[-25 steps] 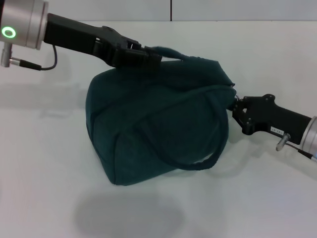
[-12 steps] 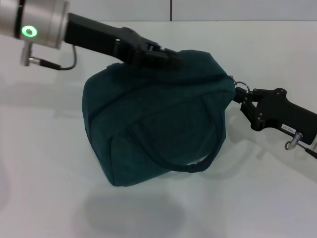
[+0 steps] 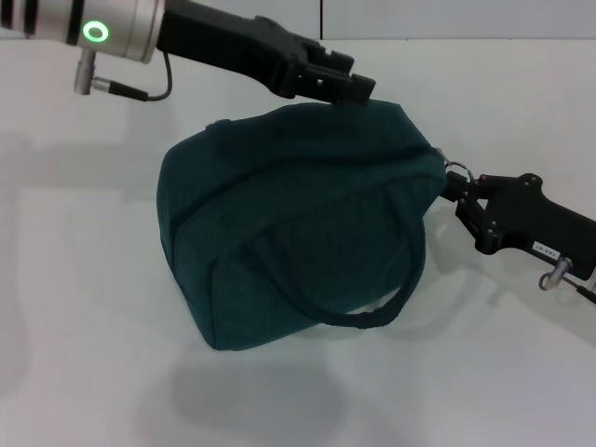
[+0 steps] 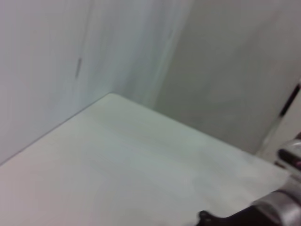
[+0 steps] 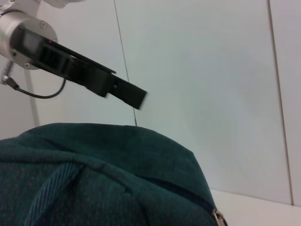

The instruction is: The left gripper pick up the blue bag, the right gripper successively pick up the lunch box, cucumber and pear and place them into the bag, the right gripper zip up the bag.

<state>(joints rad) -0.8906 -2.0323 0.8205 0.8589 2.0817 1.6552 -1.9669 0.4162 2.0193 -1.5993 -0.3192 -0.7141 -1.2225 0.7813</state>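
Blue bag (image 3: pixel 289 233) zipped shut, contents hidden

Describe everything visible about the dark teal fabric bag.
The dark teal-blue fabric bag is soft, bulging and zipped shut, lying tilted on the white table. One rounded handle loops down its front. A metal ring pull sits at its right end, where the right gripper meets it. The left gripper is at its top edge.
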